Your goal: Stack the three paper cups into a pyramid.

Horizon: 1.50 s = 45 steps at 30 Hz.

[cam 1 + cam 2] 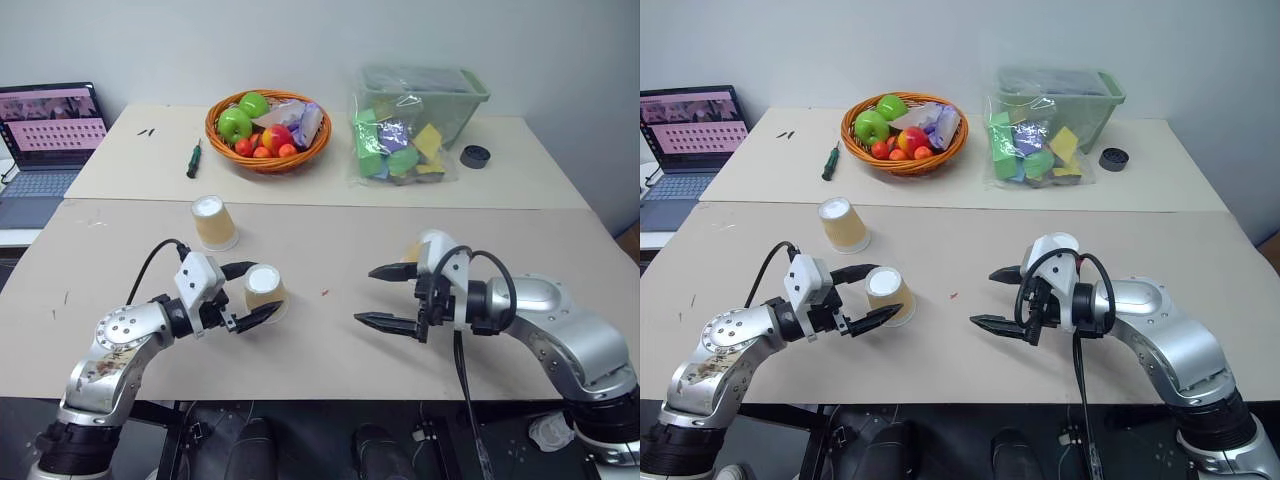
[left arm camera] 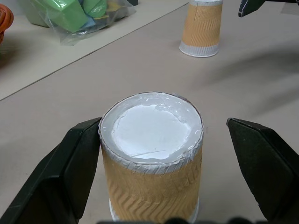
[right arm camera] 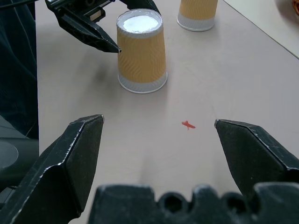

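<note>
Three upside-down tan paper cups stand apart on the table, no pyramid formed. One cup (image 1: 213, 222) is at the back left. A second cup (image 1: 265, 290) stands between the fingers of my left gripper (image 1: 266, 288). In the left wrist view one finger (image 2: 70, 172) touches that cup (image 2: 152, 154) while the other keeps a gap. The third cup (image 1: 409, 252) is mostly hidden behind my right gripper (image 1: 365, 295), which is open and empty, pointing toward the left gripper (image 3: 88, 28).
At the back stand a fruit basket (image 1: 268, 130), a bag of coloured blocks (image 1: 400, 145) against a green bin (image 1: 425, 95), a screwdriver (image 1: 194, 160) and a black ring (image 1: 475, 156). A laptop (image 1: 45, 150) sits far left. A small red mark (image 1: 325, 293) lies between the grippers.
</note>
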Motion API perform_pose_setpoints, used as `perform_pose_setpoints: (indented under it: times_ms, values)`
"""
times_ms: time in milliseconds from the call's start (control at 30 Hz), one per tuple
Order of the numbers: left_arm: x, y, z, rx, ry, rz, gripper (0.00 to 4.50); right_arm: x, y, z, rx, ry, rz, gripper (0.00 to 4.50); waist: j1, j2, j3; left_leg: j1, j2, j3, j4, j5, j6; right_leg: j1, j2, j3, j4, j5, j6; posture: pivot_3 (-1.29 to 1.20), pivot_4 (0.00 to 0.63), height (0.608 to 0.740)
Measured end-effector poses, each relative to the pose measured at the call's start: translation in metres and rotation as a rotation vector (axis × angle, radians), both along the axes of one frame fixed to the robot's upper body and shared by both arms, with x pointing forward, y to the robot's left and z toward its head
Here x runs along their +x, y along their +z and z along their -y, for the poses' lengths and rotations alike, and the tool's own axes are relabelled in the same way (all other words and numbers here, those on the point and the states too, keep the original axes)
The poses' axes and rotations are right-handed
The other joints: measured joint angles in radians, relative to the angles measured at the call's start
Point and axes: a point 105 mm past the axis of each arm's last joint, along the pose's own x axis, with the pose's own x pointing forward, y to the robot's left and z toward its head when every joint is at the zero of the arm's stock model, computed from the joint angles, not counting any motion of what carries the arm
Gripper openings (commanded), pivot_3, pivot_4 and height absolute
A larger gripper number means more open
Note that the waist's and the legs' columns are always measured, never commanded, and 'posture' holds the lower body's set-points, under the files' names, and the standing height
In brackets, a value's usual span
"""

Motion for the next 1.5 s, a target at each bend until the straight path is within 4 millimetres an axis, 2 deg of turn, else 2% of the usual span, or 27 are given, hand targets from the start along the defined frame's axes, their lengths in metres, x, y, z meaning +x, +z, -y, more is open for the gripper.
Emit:
perform_pose_setpoints:
  times_ms: [100,267,333,400,500,567,633,700,800,867,967,1033,1167,1300,1367,1433,1500]
  values:
    - [0.001,0.0,0.0,0.0,0.002,0.001,2.47,0.0,0.001,0.001,0.001,-0.006,0.008,4.5,0.001,0.0,0.0,0.0,0.0,0.0,0.0,0.0,0.0,0.0,0.0,0.0,0.0,0.0,0.0,0.0,0.15,0.692]
    - [0.003,0.002,0.0,0.0,0.004,0.007,2.47,0.0,0.0,0.002,0.0,-0.009,0.005,4.5,0.001,0.0,0.0,0.0,0.0,0.0,0.0,0.0,0.0,0.0,0.0,0.0,0.001,0.0,0.0,0.0,0.15,0.692]
    - [0.009,0.009,0.006,-0.019,-0.002,0.029,2.47,0.001,0.0,0.002,-0.004,-0.015,0.009,4.5,0.003,0.0,0.0,0.0,0.0,0.0,0.0,0.0,0.0,0.001,0.0,0.0,0.001,0.0,0.0,0.0,0.15,0.692]
    - [0.017,0.018,0.015,-0.044,-0.024,0.058,2.47,0.002,0.002,0.002,-0.004,-0.023,0.019,4.5,0.01,0.0,0.0,0.0,-0.001,-0.001,0.001,0.001,0.0,0.001,0.0,0.0,0.001,0.0,0.0,0.0,0.15,0.692]
    - [0.031,0.026,0.049,-0.077,-0.108,0.086,2.47,0.006,0.008,0.002,0.002,-0.035,0.042,4.5,0.021,0.0,0.0,0.0,-0.002,-0.001,0.003,0.001,0.0,0.003,0.0,0.0,0.001,0.0,0.001,0.0,0.15,0.692]
    - [0.04,0.022,0.072,-0.092,-0.159,0.068,2.47,0.009,0.011,0.001,0.001,-0.04,0.057,4.5,0.024,0.0,0.0,-0.001,-0.002,-0.001,0.005,0.001,0.001,0.002,0.0,0.0,0.002,0.0,0.001,0.0,0.15,0.692]
    - [0.043,0.01,0.087,-0.081,-0.2,0.038,2.47,0.01,0.013,0.001,0.0,-0.044,0.068,4.5,0.021,0.0,0.0,-0.002,-0.002,-0.002,0.005,0.0,0.001,0.002,0.001,0.0,0.002,0.0,0.002,0.0,0.15,0.692]
    - [0.045,-0.003,0.094,-0.07,-0.215,0.011,2.47,0.011,0.013,0.002,-0.002,-0.049,0.07,4.5,0.016,0.0,0.0,-0.002,-0.002,-0.002,0.005,0.0,0.001,0.002,0.001,0.001,0.003,0.0,0.001,0.0,0.15,0.692]
    - [0.047,-0.006,0.101,-0.055,-0.236,0.034,2.47,0.011,0.013,0.002,-0.004,-0.055,0.071,4.5,0.018,0.0,0.0,-0.001,-0.002,-0.003,0.006,0.0,0.001,0.003,0.001,0.0,0.003,0.0,0.002,0.0,0.15,0.692]
    - [0.047,-0.007,0.102,-0.054,-0.243,0.044,3.44,0.011,0.013,0.002,-0.004,-0.055,0.071,4.5,0.019,0.0,0.0,-0.001,-0.002,-0.003,0.008,0.0,0.001,0.004,0.001,0.0,0.003,0.0,0.002,0.0,0.15,0.692]
    - [0.042,-0.019,0.098,-0.037,-0.244,0.009,4.36,0.011,0.015,0.002,-0.003,-0.058,0.078,4.5,0.018,0.0,0.0,-0.002,-0.002,-0.003,0.009,0.0,0.001,0.004,0.001,0.0,0.003,0.0,0.003,0.0,0.15,0.692]
    - [0.04,-0.024,0.096,-0.036,-0.238,-0.006,4.44,0.011,0.016,0.003,-0.002,-0.063,0.08,4.5,0.019,0.0,0.0,-0.002,-0.002,-0.003,0.009,0.0,0.001,0.003,0.001,0.0,0.003,0.0,0.002,0.0,0.15,0.692]
    - [0.039,0.003,0.087,-0.069,-0.209,0.052,4.44,0.011,0.016,0.002,0.005,-0.063,0.079,4.5,0.019,0.0,0.0,-0.003,-0.002,-0.003,0.009,0.0,0.001,0.003,0.001,0.0,0.003,0.0,0.003,0.0,0.15,0.692]
    - [0.038,0.036,0.062,-0.128,-0.12,0.085,4.44,0.013,0.014,0.002,0.014,-0.062,0.069,4.5,0.014,0.0,0.0,-0.003,-0.002,-0.003,0.009,0.0,0.001,0.003,0.001,0.0,0.004,0.0,0.003,0.0,0.15,0.692]
    - [0.035,0.047,0.043,-0.165,-0.034,0.086,4.44,0.015,0.012,0.003,0.019,-0.067,0.058,4.5,0.008,0.001,0.0,-0.003,-0.002,-0.003,0.009,0.0,0.001,0.003,0.001,0.0,0.004,0.0,0.003,0.0,0.15,0.692]
    - [0.035,0.051,0.025,-0.212,0.113,0.091,4.44,0.017,0.011,0.003,0.021,-0.066,0.052,4.5,0.007,0.001,0.0,-0.003,-0.002,-0.004,0.009,0.0,0.001,0.004,0.0,0.0,0.003,0.0,0.003,0.0,0.15,0.692]
    - [0.043,0.037,-0.003,-0.288,0.401,0.07,4.44,0.019,0.009,0.003,0.028,-0.067,0.046,4.5,0.005,0.0,0.0,0.001,-0.002,-0.004,0.011,-0.001,0.003,0.01,0.0,0.0,0.003,0.0,0.004,0.0,0.15,0.692]
